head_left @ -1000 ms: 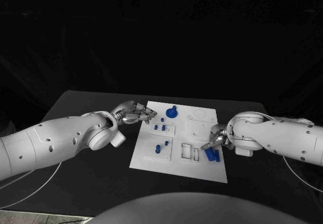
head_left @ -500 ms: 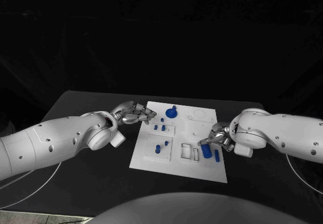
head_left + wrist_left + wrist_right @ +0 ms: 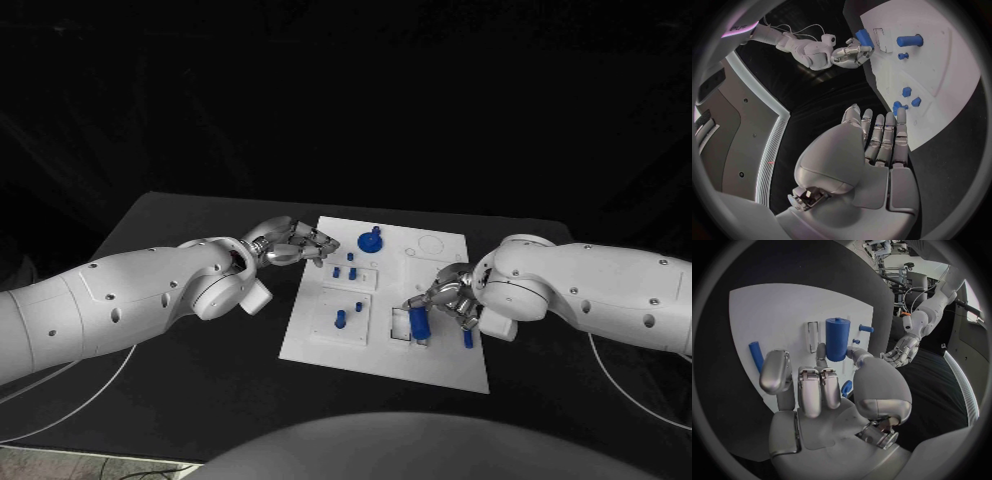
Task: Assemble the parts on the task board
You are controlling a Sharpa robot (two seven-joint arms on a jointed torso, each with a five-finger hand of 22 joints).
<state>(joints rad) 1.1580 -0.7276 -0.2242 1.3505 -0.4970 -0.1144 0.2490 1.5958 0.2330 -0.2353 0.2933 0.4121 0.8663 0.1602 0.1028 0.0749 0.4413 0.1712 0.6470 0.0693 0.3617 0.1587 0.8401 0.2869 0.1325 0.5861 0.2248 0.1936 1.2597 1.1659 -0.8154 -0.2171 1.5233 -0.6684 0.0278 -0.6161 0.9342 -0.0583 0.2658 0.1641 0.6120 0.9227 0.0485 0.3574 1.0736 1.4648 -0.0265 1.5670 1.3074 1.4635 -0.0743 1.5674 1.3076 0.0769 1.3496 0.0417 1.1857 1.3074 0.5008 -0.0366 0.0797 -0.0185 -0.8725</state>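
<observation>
From my remote seat, the left hand (image 3: 293,245) hovers empty, fingers loosely apart, at the left edge of the white task board (image 3: 382,345), which lies mid-worktop (image 3: 188,230) against a black backdrop. Small blue parts (image 3: 340,319) stand on the board. The right hand (image 3: 440,302) pinches a blue cylinder (image 3: 420,321) above the board's rectangular slots.

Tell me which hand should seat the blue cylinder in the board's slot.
Right. The right hand already holds the blue cylinder over the task board, beside the rectangular slots. The left hand hovers empty at the board's far-left edge.
</observation>
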